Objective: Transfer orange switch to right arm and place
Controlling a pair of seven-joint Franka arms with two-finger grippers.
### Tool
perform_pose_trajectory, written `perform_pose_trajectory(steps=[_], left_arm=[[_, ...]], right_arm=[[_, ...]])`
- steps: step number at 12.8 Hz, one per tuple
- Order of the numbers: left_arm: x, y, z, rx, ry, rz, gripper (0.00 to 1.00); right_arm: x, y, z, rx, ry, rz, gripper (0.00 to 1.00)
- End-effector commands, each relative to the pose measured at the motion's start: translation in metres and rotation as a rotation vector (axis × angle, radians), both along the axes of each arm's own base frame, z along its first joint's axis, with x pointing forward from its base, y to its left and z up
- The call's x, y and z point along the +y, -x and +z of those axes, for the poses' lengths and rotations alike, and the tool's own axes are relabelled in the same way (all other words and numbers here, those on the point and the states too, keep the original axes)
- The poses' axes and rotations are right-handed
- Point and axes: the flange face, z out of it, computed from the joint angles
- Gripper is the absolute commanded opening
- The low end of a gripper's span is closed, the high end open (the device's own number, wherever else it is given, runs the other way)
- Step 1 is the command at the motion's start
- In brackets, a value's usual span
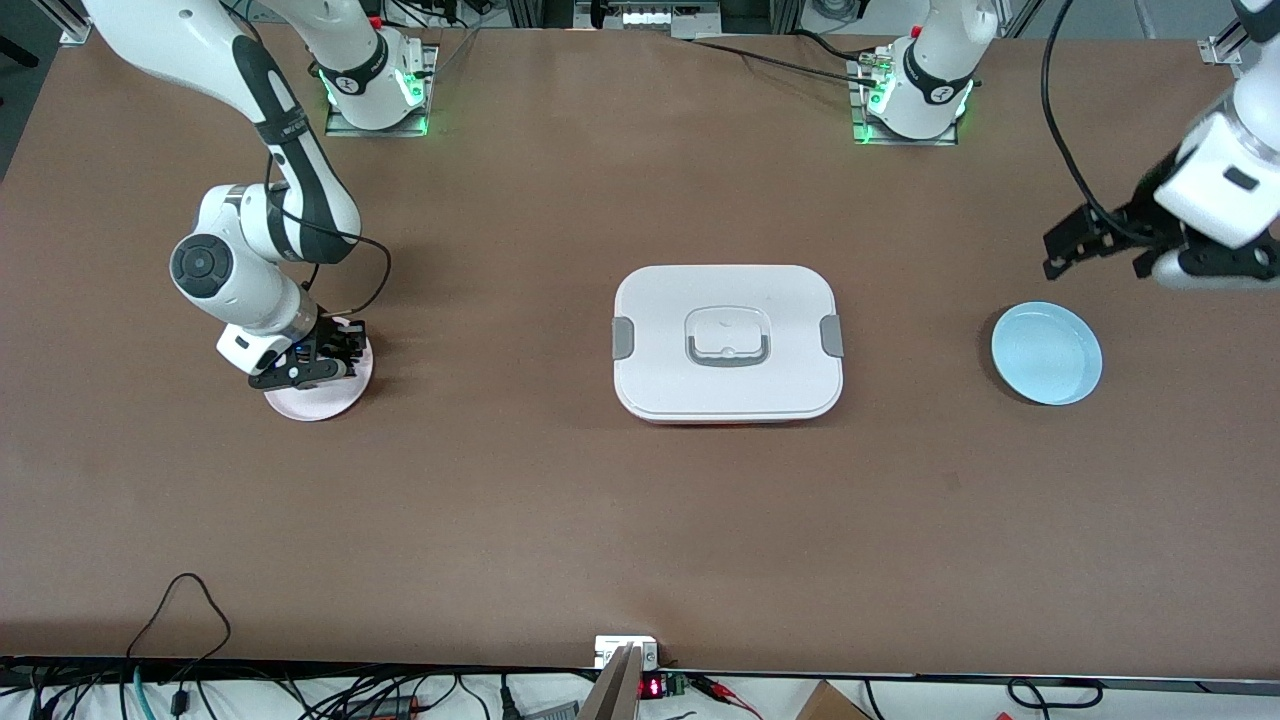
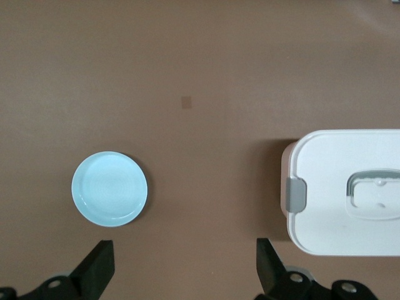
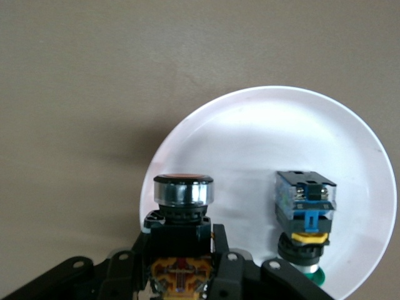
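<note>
In the right wrist view the orange switch [image 3: 183, 200], with a black body and an orange cap in a silver ring, sits between the fingers of my right gripper [image 3: 182, 250]. The gripper is shut on the switch's body, low over the pink plate [image 3: 281, 137]. A green-capped switch [image 3: 304, 212] lies on the same plate beside it. In the front view the right gripper [image 1: 315, 362] hides the switches on the pink plate [image 1: 300, 405]. My left gripper [image 1: 1095, 250] hangs open and empty in the air near the blue plate [image 1: 1046, 352], and is moving.
A white lidded box [image 1: 728, 342] with grey latches stands at the table's middle. The left wrist view shows the open left gripper [image 2: 182, 250], the empty blue plate [image 2: 109, 187] and the box's end [image 2: 350, 187].
</note>
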Motion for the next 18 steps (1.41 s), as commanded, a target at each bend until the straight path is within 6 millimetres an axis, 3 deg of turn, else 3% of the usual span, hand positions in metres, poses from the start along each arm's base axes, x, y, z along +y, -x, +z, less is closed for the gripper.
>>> perform_pose_trajectory(steps=[1, 3, 4, 5, 7, 9, 12, 14, 18], left_arm=[[-0.001, 0.011, -0.017, 0.015, -0.001, -0.05, 1.0], [0.005, 0.008, -0.022, 0.048, -0.002, -0.056, 1.0], [0.005, 0.006, -0.022, 0.049, -0.002, -0.054, 1.0], [0.005, 0.006, -0.021, 0.048, -0.003, -0.055, 1.0], [0.005, 0.006, -0.02, 0.045, -0.003, -0.055, 1.0], [0.005, 0.008, -0.016, 0.055, -0.002, -0.048, 1.0], [0.003, 0.009, -0.014, 0.065, -0.003, -0.05, 1.0], [0.002, 0.009, -0.013, 0.063, -0.005, -0.051, 1.0], [-0.002, 0.01, -0.012, 0.063, -0.005, -0.057, 1.0]], right_arm=[[-0.009, 0.0, -0.012, -0.018, 0.01, 0.028, 0.17], [-0.013, 0.0, -0.018, -0.015, 0.012, 0.021, 0.22], [-0.016, 0.001, -0.021, -0.01, 0.013, 0.015, 0.29], [-0.016, 0.001, -0.022, -0.01, 0.012, 0.014, 0.43], [-0.015, -0.002, -0.016, -0.017, 0.01, -0.004, 1.0], [-0.012, -0.01, 0.01, -0.042, -0.004, -0.009, 1.0], [-0.003, -0.025, 0.092, -0.006, -0.027, -0.013, 1.0], [0.011, -0.032, 0.161, -0.009, -0.042, 0.012, 1.0], [0.019, -0.037, 0.298, 0.0, -0.054, 0.037, 1.0]])
